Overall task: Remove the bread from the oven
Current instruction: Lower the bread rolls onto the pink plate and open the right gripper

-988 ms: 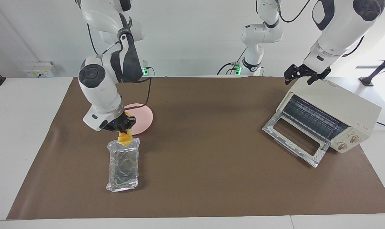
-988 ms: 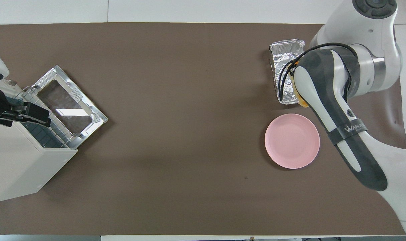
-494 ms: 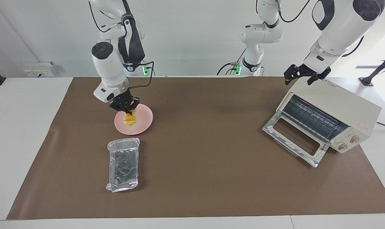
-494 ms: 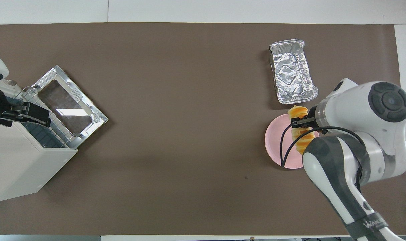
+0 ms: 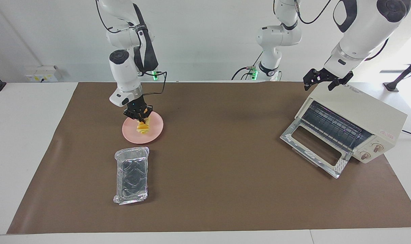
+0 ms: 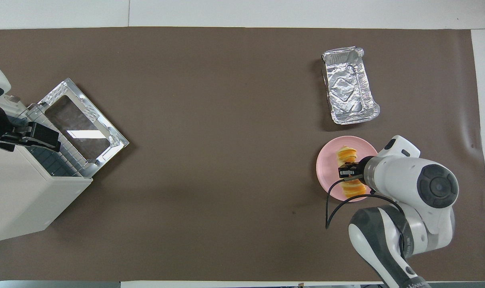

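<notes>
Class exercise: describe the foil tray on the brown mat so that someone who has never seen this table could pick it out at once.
Start from the brown mat and go to the right arm's end, away from the oven. There a pink plate holds the bread, gripped by the right gripper. The foil tray lies just farther from the robots than the plate: the only crinkled, silver, rectangular thing, and empty.

Plain white wall (image 5: 205, 37) up top, a white table (image 5: 22, 142) under a brown mat (image 5: 219, 176), and a wall socket box (image 5: 42, 73) sits at 1 corner.
</notes>
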Controlling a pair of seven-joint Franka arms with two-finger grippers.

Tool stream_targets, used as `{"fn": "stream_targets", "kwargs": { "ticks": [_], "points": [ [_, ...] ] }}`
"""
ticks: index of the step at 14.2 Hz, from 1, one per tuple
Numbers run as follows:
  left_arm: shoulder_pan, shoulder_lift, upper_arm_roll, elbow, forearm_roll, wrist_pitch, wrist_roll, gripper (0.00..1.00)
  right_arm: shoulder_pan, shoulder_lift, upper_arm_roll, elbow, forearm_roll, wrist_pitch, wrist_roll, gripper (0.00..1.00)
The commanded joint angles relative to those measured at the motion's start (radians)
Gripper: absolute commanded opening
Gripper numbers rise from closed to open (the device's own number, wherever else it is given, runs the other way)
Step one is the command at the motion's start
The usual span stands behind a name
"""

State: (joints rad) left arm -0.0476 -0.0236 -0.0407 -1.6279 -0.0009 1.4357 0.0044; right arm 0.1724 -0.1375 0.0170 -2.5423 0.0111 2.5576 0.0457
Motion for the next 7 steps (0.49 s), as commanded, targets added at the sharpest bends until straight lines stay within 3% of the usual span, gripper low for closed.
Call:
{"fn": "stream_targets", "kwargs": {
  "ticks": [1,5,6,7],
  "points": [
    [-0.005,-0.012,0.004,-0.012,0.013,0.012,0.0,1.0,0.004,0.041,0.003,-0.012,0.01,0.064,0.009,0.0],
    [-0.005,-0.012,0.005,-0.012,0.015,0.012,0.0,1.0,0.004,0.041,0.003,-0.009,0.01,0.053,0.009,0.0],
    [-0.003,-0.012,0.005,-0.012,0.013,0.012,0.0,1.0,0.004,0.041,0.003,-0.007,0.009,0.052,0.009,0.26],
    [-0.005,-0.012,0.005,-0.012,0.015,0.012,0.0,1.0,0.004,0.041,0.003,-0.004,0.009,0.05,0.008,0.86]
  ]
}}
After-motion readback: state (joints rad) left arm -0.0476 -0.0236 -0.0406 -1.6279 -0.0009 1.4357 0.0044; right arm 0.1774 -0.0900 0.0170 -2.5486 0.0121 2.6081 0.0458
